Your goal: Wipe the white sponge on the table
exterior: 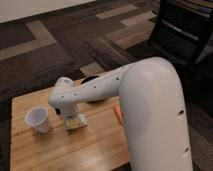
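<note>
The white sponge (76, 121), a small flat whitish pad with a yellowish edge, lies on the light wooden table (35, 155) left of centre. My gripper (71, 116) points down onto the sponge and is shut, a little way above the table top. The white arm reaches in from the right and hides the right part of the table.
A white translucent plastic cup (39, 120) stands upright just left of the sponge. A small orange object (118, 114) lies on the table beside the arm. Dark patterned carpet surrounds the table. A black piece of furniture (182, 30) stands at the back right.
</note>
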You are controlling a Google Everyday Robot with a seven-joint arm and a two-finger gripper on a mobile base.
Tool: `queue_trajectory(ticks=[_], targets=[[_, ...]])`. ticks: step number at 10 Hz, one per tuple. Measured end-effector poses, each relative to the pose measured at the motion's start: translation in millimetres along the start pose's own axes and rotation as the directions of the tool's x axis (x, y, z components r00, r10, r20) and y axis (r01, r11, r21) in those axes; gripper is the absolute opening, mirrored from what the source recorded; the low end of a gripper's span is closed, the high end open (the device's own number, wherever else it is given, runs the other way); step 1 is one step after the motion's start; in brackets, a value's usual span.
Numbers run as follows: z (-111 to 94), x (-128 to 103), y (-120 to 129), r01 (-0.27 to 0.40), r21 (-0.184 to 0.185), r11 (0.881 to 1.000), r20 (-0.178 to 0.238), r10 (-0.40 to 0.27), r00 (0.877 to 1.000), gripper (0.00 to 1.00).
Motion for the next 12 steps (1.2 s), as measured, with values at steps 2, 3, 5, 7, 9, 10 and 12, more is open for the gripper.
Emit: queue_trajectory(ticks=[2,3,5,7,9,10,12], targets=[[2,10,-1,-0.012,-0.005,1.000,-0.014,0.011,1.000,0.00],[4,15,0,-0.022,-0.009,1.000,-0.020,0.021,1.000,0.00],[5,30,1,-0.054,-0.013,0.998,-0.040,0.053,0.998,0.00],[5,50,6,-0.094,-0.015,0.995,-0.071,0.093,0.993,0.00],[4,70,16,-0.138,-0.019,0.990,-0.106,0.136,0.985,0.00],[3,77,22,-0.159,-0.023,0.987,-0.118,0.155,0.981,0.00],[-2,82,35,-0.188,-0.028,0.982,-0.130,0.183,0.974,0.00]])
